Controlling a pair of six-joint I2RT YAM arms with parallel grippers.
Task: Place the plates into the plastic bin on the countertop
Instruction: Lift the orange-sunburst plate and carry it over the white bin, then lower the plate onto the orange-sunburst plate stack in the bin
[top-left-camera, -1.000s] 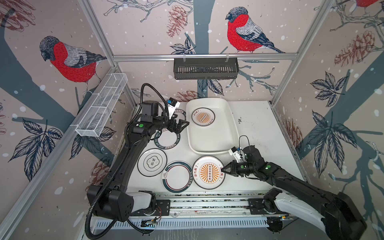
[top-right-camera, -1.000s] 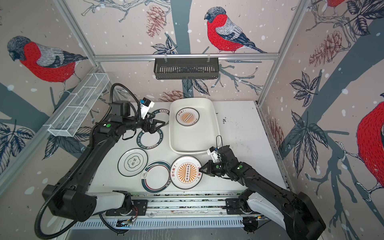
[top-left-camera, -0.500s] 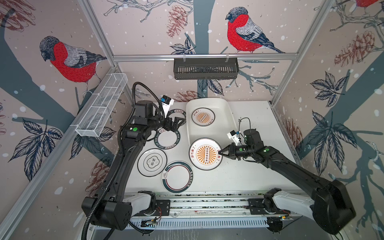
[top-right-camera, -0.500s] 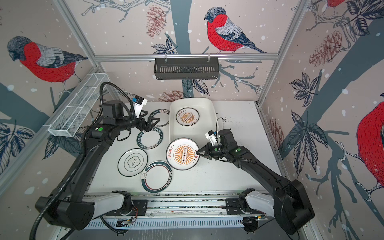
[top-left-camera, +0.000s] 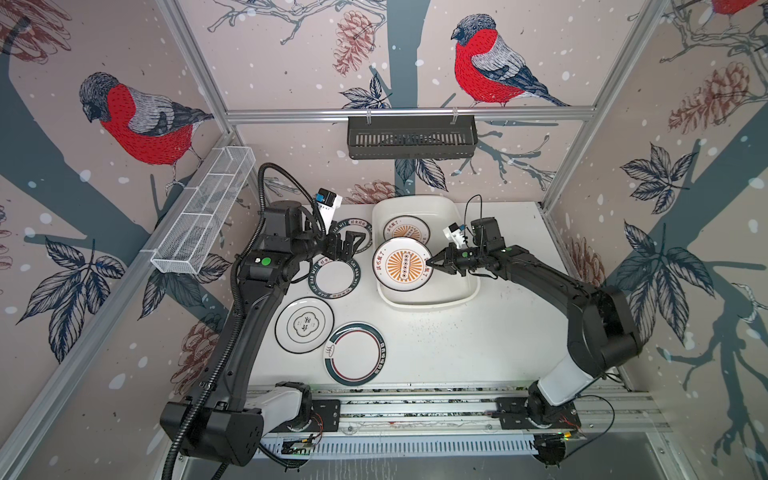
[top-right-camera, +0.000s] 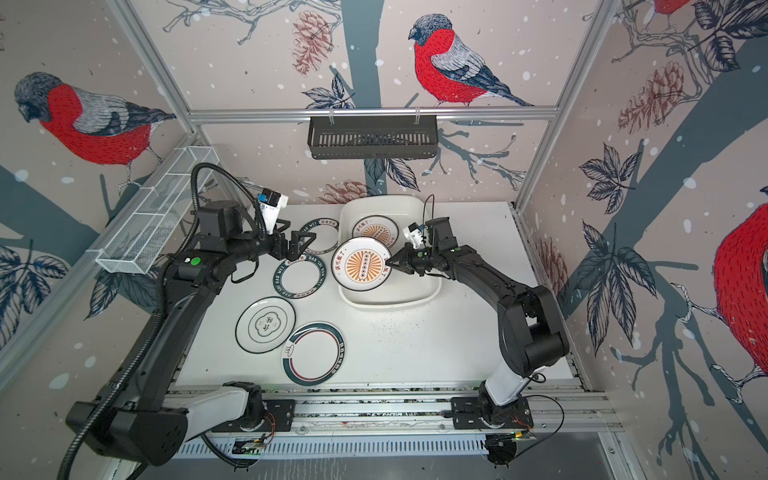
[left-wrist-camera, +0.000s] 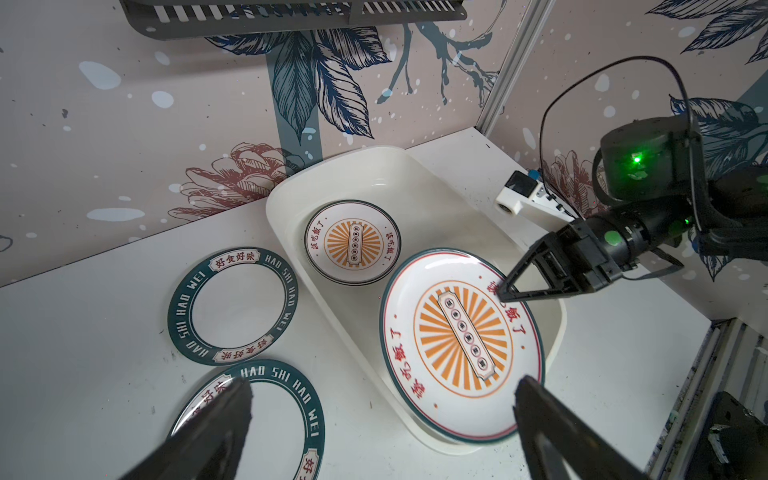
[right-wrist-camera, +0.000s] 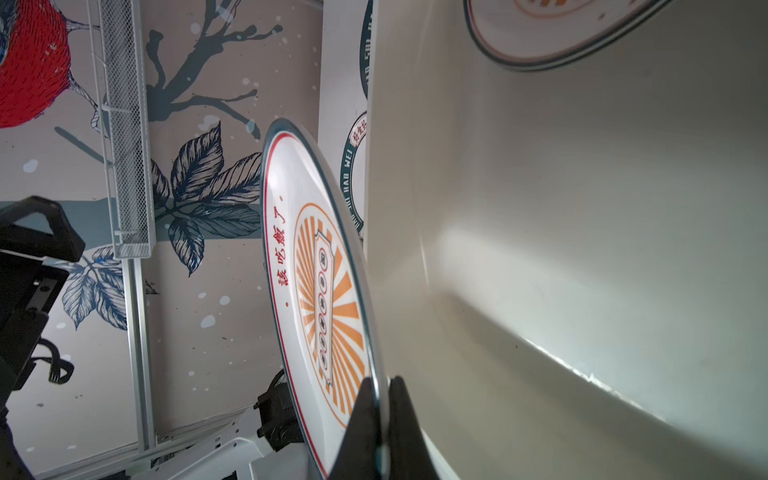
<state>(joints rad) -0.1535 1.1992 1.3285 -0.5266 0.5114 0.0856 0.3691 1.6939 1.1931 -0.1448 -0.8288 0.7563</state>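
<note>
My right fingers (right-wrist-camera: 401, 424) are clenched on the rim of the orange sunburst plate (top-left-camera: 402, 264). In the right wrist view the rim runs straight between the two tips, with the printed face against one finger and the underside against the other. The plate hangs over the near-left part of the plastic bin (top-left-camera: 430, 305). In both top views the edge opposite the grip overlaps the bin's left rim. I cannot tell whether the plate touches that rim or clears it.

A second sunburst plate (top-left-camera: 405, 228) lies flat on the bin floor at the far end. The held plate covers its near edge in both top views, and the right wrist view cuts most of it off at the frame edge.

My left fingers (left-wrist-camera: 220, 424) are spread wide and grasp nothing. They hover above the bench (top-left-camera: 436, 345), left of the bin. In a top view they hide part of the far teal-rimmed plate (left-wrist-camera: 239, 307). The near teal-rimmed plate (top-left-camera: 334, 277) is cut off and blurred behind a finger in the left wrist view. The quatrefoil plate (top-left-camera: 304, 325) and the teal-banded plate (top-left-camera: 354, 353) lie near the bench's front edge, well apart from both sets of fingers.
</note>
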